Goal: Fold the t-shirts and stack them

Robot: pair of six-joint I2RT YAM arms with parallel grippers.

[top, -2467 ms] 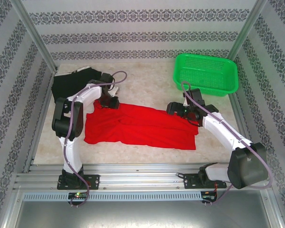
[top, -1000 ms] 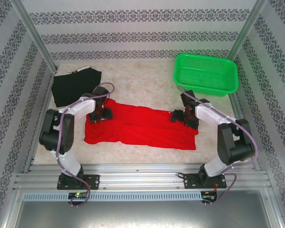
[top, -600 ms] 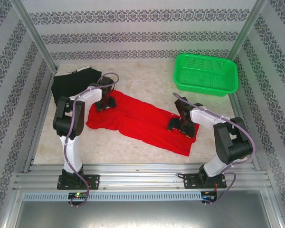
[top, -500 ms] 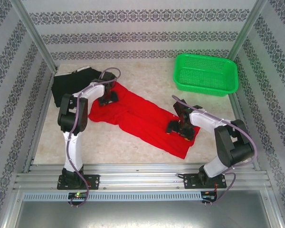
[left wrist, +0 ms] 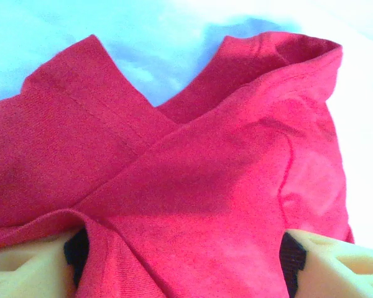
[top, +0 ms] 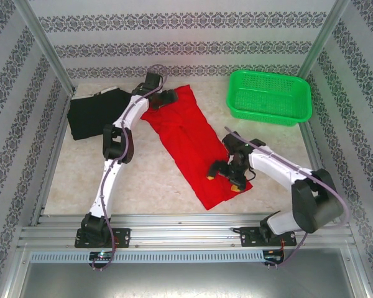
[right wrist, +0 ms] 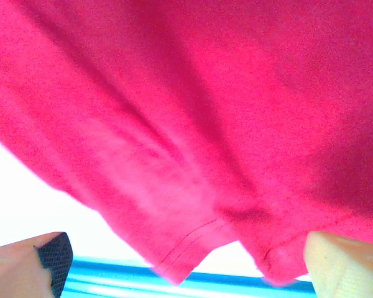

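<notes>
red t-shirt [top: 196, 146] flat, long strip diag from just L of green mesh basket [top: 270, 96] twd near side | black t-shirt [top: 90, 115] well L of basket | L gripper [top: 164, 99] jaws wide, over red shirt end nearest basket | R gripper [top: 224, 180] jaws wide, over end farthest from basket

Red t-shirt [left wrist: 193, 186]: fills nearly everything I see, soft and rumpled, with two layers crossing on a slant.
Table [left wrist: 174, 37]: pale, showing above the shirt and down into a V-shaped gap in its upper edge.
Seam: a stitched line curving down the shirt's right part.
Left gripper [left wrist: 186, 267]: at the shirt's lower edge, spread wide, with red cloth between.
Fingers [left wrist: 25, 270]: tan with black pads, one at each lower corner of the shirt.
</notes>
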